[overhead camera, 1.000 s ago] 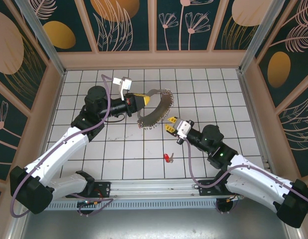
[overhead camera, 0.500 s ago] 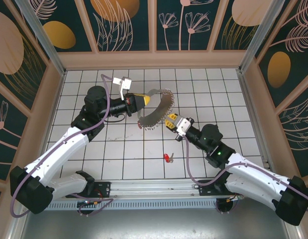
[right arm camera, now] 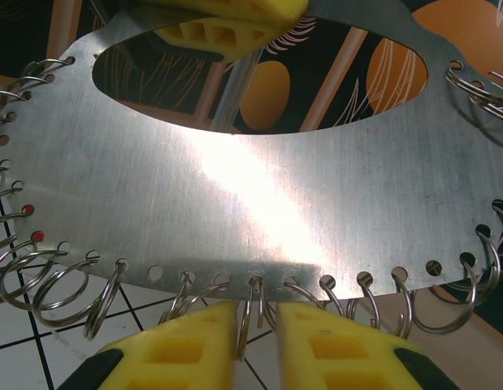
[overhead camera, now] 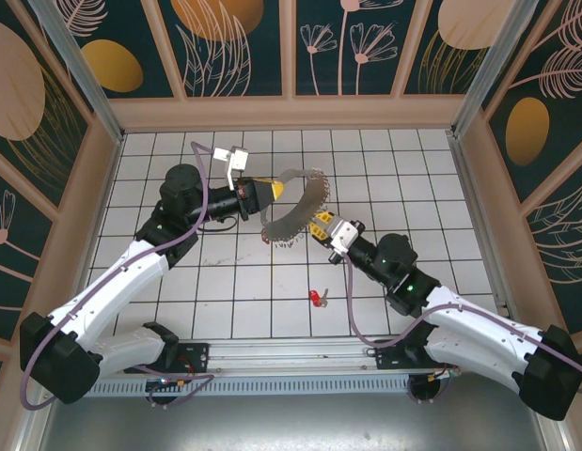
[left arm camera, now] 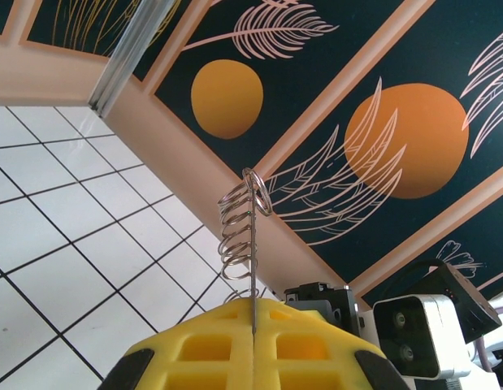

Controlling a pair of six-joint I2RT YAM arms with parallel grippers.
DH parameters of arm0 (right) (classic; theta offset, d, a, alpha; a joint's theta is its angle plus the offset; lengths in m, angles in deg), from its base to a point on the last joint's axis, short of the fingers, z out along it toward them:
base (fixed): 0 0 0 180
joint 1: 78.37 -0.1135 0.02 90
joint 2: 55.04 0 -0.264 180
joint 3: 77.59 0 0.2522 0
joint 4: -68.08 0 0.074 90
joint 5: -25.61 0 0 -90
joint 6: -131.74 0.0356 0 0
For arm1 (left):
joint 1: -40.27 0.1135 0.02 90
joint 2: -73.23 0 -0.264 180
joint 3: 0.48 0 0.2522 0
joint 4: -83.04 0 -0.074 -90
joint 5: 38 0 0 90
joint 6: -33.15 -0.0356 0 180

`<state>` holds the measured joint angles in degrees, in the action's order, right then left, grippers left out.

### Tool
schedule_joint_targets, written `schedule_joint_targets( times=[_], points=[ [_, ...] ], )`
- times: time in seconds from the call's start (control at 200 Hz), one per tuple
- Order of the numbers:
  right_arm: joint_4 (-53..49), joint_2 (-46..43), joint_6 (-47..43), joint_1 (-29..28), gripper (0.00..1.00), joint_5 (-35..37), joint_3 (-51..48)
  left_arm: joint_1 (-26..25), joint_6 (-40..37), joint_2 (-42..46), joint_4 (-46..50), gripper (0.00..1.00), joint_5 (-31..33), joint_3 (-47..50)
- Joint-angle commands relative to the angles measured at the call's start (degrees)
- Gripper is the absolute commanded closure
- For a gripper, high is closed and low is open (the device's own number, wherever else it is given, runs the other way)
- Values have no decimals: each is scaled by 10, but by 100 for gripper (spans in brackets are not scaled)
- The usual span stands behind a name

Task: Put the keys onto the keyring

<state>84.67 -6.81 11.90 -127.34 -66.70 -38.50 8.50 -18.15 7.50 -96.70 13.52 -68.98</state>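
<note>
The keyring [overhead camera: 315, 199] is a flat grey metal loop fringed with small silvery rings, held up above the tiled floor. My left gripper [overhead camera: 272, 191] is shut on its upper edge; in the left wrist view the plate [left arm camera: 253, 244] stands edge-on between the closed yellow pads [left arm camera: 253, 305]. My right gripper [overhead camera: 315, 225] is at the loop's lower edge. In the right wrist view its jaws [right arm camera: 257, 313] stand narrowly open, with one hanging ring [right arm camera: 249, 313] in the gap under the plate [right arm camera: 259, 195]. One red-headed key [overhead camera: 317, 298] lies on the floor, apart from both grippers.
Patterned walls [overhead camera: 291, 103] enclose the white tiled floor [overhead camera: 234, 282] on three sides. The arms' bases and a metal rail [overhead camera: 291, 352] run along the near edge. Purple cables [overhead camera: 201, 178] trail along both arms.
My right gripper has moved up and left to the keyring's lower edge. The left gripper and the keyring have stayed put, and the key has not moved.
</note>
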Motion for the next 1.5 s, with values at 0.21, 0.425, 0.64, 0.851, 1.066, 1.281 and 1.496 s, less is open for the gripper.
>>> schedule_joint_targets(
  times=[0.21,0.425,0.64,0.851,1.066,1.281,1.496],
  points=[
    [33,-2,3,-9,86,11,1,0,14,3,-29,100,-12,4],
    [24,-2,1,-10,98,8,1,1,16,3,-19,100,2,4],
    [17,-8,-8,-10,100,-8,-4,1,19,4,11,100,45,6],
    [45,-7,-23,-7,100,-40,-11,14,14,-24,33,100,28,12],
    [90,-13,2,23,100,-69,-31,50,32,-52,-2,100,-5,42],
    [118,1,30,42,100,-102,-38,57,41,-91,-47,100,-46,50],
    [159,42,42,45,100,-112,-40,57,47,-141,-73,64,-112,53]
  ],
)
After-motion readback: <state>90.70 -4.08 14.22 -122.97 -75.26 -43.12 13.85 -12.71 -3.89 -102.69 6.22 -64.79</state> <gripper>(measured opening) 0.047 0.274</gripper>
